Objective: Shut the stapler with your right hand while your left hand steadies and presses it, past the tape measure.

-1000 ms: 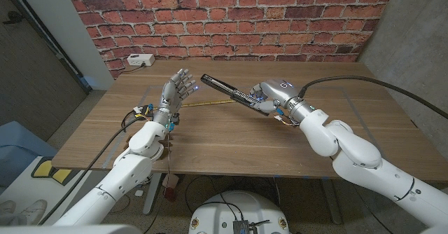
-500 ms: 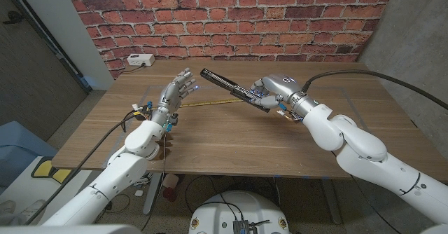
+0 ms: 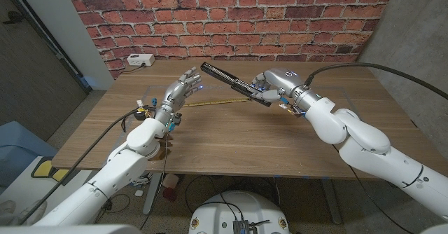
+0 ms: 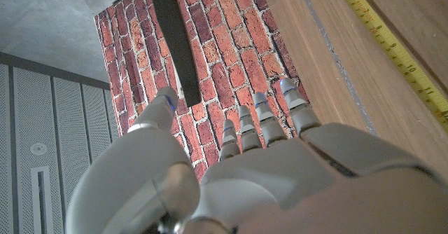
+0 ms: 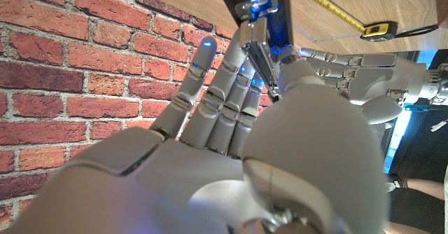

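The right hand point(image 3: 276, 87) is gripping the long black metal stapler point(image 3: 231, 85) by its near end, holding it raised above the wooden table point(image 3: 231, 132) and pointing toward ten o'clock. The left hand point(image 3: 180, 88) is hovering open-fingered, empty, just beside the stapler's far tip. The yellow tape measure blade point(image 3: 210, 102) is lying below. The step in hand seems to be the approach; next, the left hand needs to brace the stapler.

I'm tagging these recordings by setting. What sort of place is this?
Probably a robotics lab or test room, not a home: a plain wooden table against a brick-pattern wall, a white box with a cable on the table's far corner, and bare grey side walls.
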Tool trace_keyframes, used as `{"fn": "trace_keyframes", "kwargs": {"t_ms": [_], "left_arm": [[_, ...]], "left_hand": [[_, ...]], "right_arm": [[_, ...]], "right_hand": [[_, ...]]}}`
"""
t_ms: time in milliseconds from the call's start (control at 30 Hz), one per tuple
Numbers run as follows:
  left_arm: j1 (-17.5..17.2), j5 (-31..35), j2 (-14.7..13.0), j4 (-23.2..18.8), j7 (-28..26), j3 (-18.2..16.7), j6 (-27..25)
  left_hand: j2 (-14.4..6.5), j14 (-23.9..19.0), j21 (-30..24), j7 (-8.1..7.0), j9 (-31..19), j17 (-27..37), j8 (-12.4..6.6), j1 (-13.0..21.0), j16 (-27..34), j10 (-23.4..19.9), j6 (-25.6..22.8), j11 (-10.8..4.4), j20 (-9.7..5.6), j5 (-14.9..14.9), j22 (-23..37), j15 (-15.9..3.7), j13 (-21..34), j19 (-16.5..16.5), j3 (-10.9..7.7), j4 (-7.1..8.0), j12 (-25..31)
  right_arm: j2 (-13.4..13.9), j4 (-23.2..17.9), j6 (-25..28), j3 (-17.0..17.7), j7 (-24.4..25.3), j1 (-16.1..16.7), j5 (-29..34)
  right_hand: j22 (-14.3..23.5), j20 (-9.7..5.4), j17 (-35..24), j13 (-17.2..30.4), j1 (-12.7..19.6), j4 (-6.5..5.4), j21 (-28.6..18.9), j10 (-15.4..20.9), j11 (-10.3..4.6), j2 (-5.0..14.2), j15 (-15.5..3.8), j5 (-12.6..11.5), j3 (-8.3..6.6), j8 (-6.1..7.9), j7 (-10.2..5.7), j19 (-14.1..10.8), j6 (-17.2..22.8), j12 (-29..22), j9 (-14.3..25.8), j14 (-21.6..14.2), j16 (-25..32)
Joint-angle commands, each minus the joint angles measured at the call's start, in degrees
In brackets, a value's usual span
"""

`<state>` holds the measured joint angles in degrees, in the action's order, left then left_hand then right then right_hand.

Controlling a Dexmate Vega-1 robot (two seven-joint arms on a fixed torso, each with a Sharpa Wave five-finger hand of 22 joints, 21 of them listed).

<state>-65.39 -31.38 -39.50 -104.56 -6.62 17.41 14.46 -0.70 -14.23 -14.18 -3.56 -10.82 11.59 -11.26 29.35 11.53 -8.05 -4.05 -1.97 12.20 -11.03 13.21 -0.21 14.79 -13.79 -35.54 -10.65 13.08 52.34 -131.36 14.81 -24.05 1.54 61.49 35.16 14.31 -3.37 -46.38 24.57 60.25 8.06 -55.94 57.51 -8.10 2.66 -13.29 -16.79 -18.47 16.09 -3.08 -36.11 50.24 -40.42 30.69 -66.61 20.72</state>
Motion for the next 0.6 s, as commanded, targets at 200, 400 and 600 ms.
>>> {"fn": "trace_keyframes", "kwargs": {"t_ms": [200,400,600], "left_arm": [[3.34,3.02,-5.06,-3.45,4.58,2.07,-5.73],[4.94,2.49,-6.41,-4.12,7.96,2.75,-6.09],[6.39,2.13,-6.84,-4.63,10.13,3.70,-6.65]], "left_hand": [[-2.31,0.44,-0.57,0.07,-0.14,0.44,-0.22,5.18,0.43,-0.01,1.41,-0.05,-0.02,-0.51,0.29,-0.03,0.41,-0.25,-1.48,-0.05,0.47],[-2.00,1.01,-0.61,-0.66,-0.16,0.42,-0.28,6.65,0.30,0.38,1.75,-0.07,0.04,-0.27,0.25,0.23,0.48,-0.18,-1.24,-0.15,0.42],[-0.96,1.17,-0.57,0.27,-0.17,0.45,-0.76,7.33,0.37,0.05,0.93,-0.31,0.11,0.29,0.21,-0.02,0.58,0.10,-0.29,0.10,0.66]], "right_arm": [[1.21,-0.65,-1.20,2.58,-2.17,-3.22,-5.05],[1.22,-0.63,-1.34,2.04,-3.32,-4.65,-5.92],[1.35,-0.52,-1.76,2.27,-3.68,-5.18,-7.51]], "right_hand": [[-0.18,-2.29,-0.48,0.16,5.40,1.10,-0.79,0.88,-0.09,5.69,-0.04,-0.15,-1.83,-0.06,-0.04,0.41,0.43,-0.32,0.17,-0.49,-0.12],[-0.32,-2.27,-0.65,0.18,5.38,1.12,-1.15,0.92,0.03,5.65,-0.01,-0.07,-1.95,-0.06,0.00,0.54,0.51,-0.33,0.24,-0.58,-0.20],[-0.47,-2.33,-0.85,0.18,5.35,1.13,-1.55,0.85,0.04,5.63,-0.01,0.03,-2.09,-0.05,0.06,0.67,0.46,-0.28,0.44,-0.67,-0.29]]}}
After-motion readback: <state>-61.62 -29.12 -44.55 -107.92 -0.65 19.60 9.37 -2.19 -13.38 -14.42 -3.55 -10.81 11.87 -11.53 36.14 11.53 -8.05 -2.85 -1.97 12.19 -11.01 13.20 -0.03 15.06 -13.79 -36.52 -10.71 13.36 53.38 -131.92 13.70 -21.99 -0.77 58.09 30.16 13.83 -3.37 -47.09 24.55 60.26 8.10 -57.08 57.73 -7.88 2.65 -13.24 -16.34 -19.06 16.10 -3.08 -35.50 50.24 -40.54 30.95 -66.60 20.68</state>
